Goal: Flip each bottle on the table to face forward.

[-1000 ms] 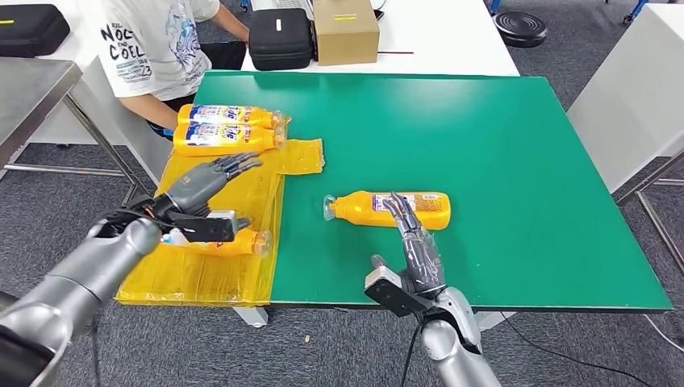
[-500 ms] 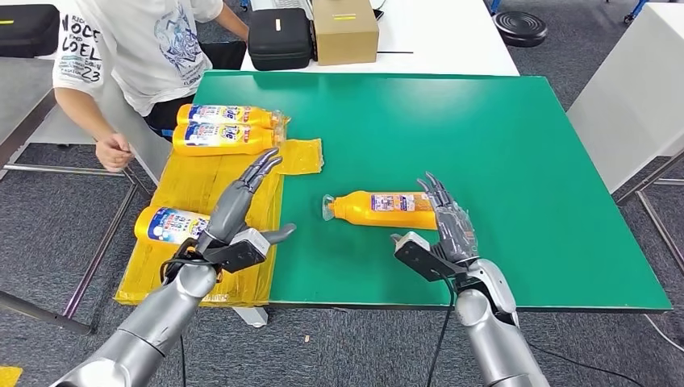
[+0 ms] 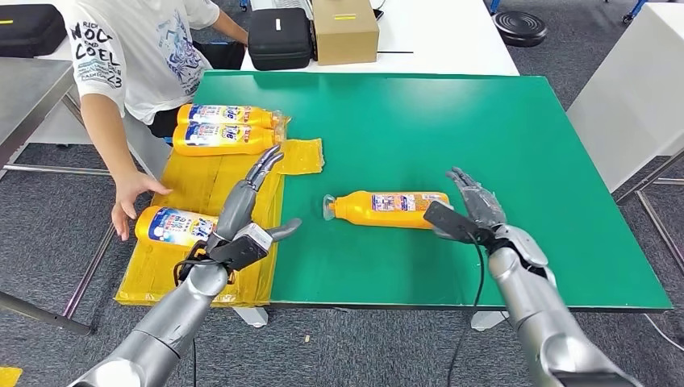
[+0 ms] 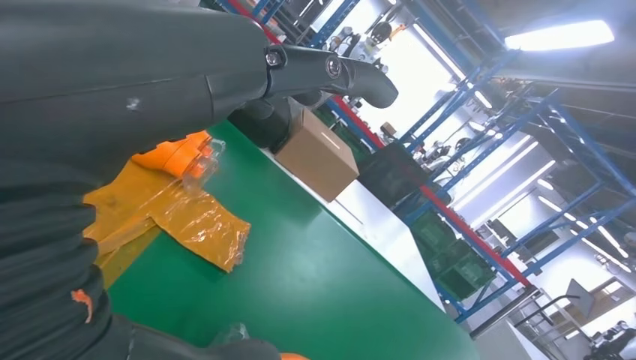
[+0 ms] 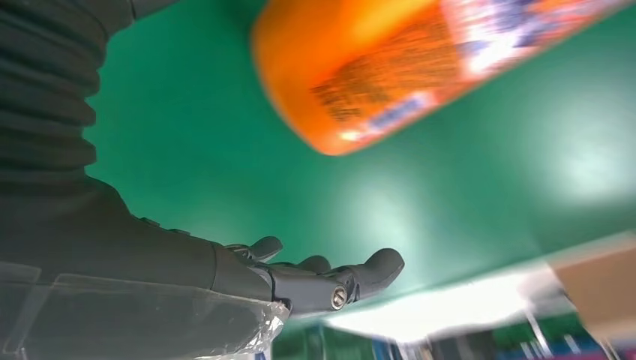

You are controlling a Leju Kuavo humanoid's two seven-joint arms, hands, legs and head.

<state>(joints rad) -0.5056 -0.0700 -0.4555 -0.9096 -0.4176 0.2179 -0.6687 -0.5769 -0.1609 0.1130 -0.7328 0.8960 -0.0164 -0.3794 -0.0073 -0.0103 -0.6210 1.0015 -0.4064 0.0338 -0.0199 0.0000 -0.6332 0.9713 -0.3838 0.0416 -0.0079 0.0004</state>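
An orange plastic bottle [image 3: 385,209] lies on the green worktop [image 3: 500,121]. The right hand [image 3: 476,205], beside it, and the left hand [image 3: 246,201] are spread wide, holding nothing.

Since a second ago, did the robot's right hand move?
Yes. The right hand has swung from the near side of the bottle on the green table out past its base end, toward the table's right side, fingers spread and holding nothing.

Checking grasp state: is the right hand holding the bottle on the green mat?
No. The right hand is open beside the base of the bottle, which lies free on the green mat.
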